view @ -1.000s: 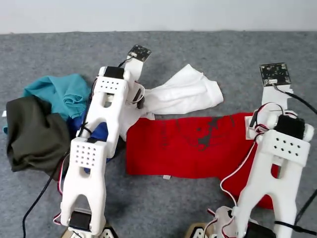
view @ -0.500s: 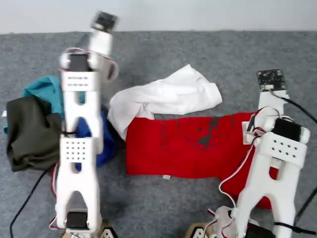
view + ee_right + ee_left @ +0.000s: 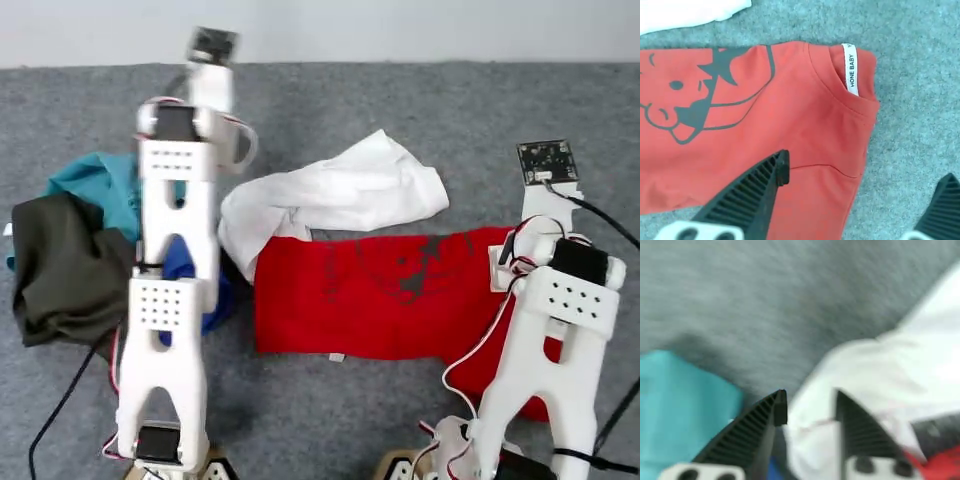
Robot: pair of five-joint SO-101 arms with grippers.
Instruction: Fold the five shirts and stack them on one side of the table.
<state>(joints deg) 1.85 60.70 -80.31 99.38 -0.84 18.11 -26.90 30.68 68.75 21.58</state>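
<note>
The red shirt (image 3: pixel 370 295) lay flat at the right-centre of the table (image 3: pixel 420 100), its long axis running side to side. Its collar end sat just ahead of the right gripper (image 3: pixel 865 177), whose jaws gaped wide and empty. The cloth looked smooth, print upward. The left gripper (image 3: pixel 810 402), jaws parted and empty, hung over the crumpled white shirt (image 3: pixel 350 190) touching the red one's far edge, so the right arm was nearer.

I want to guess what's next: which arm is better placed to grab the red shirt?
Right, probably. The right gripper hangs open over the red shirt by its collar; the left gripper is over the white shirt.
</note>
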